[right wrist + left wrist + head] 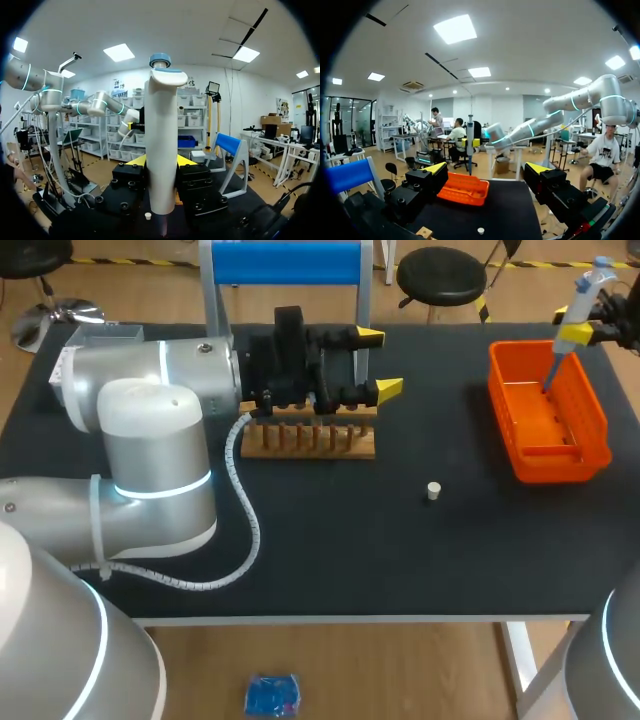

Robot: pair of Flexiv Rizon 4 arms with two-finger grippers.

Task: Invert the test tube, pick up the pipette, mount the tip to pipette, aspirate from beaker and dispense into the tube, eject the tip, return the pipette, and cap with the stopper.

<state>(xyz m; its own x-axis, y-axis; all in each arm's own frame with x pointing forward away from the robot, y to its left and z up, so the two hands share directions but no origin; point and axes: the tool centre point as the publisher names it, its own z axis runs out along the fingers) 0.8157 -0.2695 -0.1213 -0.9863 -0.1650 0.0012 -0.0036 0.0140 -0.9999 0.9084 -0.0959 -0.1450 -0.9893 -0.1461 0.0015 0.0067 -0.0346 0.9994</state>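
Pipette (583, 295) of smooth white plastic with a blue cap stands nearly upright at the upper right of the head view, pinched between the yellow tips of the right gripper (580, 333). Its thin lower end points down over the orange basket (592, 412). In the right wrist view the pipette's (162, 150) rounded white barrel fills the gap between the two fingers, which press on it from both sides.

A flat, matte black table (350, 550) carries everything. The basket is glossy plastic with slotted walls and sits at the right. A small, pale, stubby stopper (433, 491) lies alone on the black surface just right of centre, well apart from the basket.

The left gripper (380, 363) hangs at upper centre with its fingers spread wide and nothing between them. Just below it is a low wooden rack (310, 440) with a row of upright pegs. A stand with a blue top bar (285, 262) rises behind it at the top edge. From the left wrist view, the basket (465, 189) and stopper (480, 230) lie ahead of the parted fingers.
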